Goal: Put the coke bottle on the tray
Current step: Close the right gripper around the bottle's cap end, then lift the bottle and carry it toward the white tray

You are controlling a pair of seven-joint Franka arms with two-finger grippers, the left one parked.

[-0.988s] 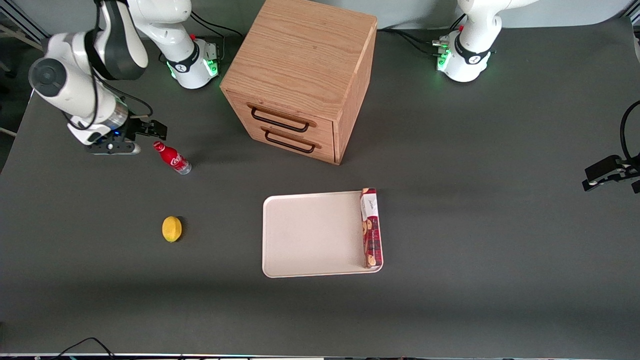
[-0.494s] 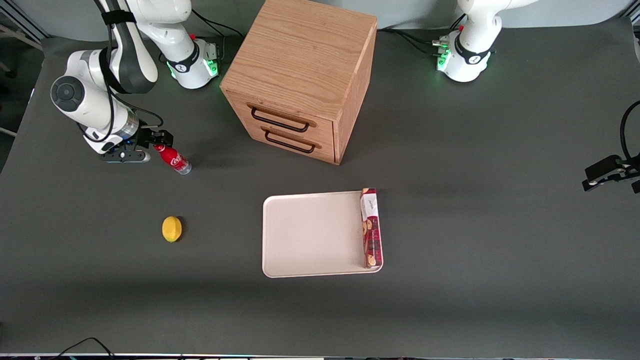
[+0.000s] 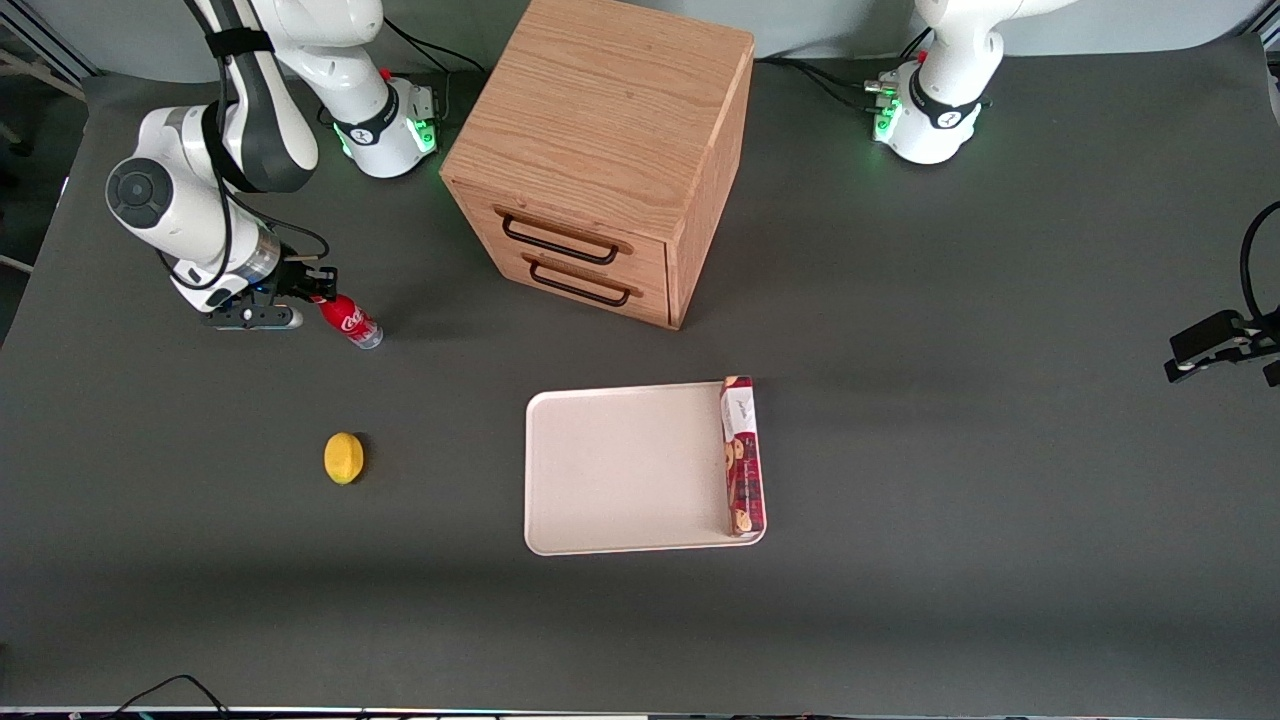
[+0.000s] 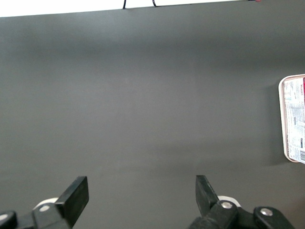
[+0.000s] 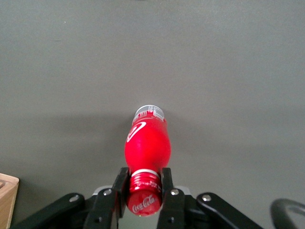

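While the dark matte table (image 3: 950, 400) spreads wide, a boxy oak-grain cabinet (image 3: 600, 150) with two black wire handles stands on it. Nearer the camera lies the tray (image 3: 620, 470), flat, cream, round-cornered and low-rimmed, with a long red biscuit box (image 3: 743, 457) along one rim. Well apart, toward the working arm's end, the glossy red bottle (image 5: 147, 143) stands on the table, its cap clamped between the gripper's (image 5: 144, 188) black fingers. A dimpled yellow lemon (image 3: 344, 458) sits nearer the camera.
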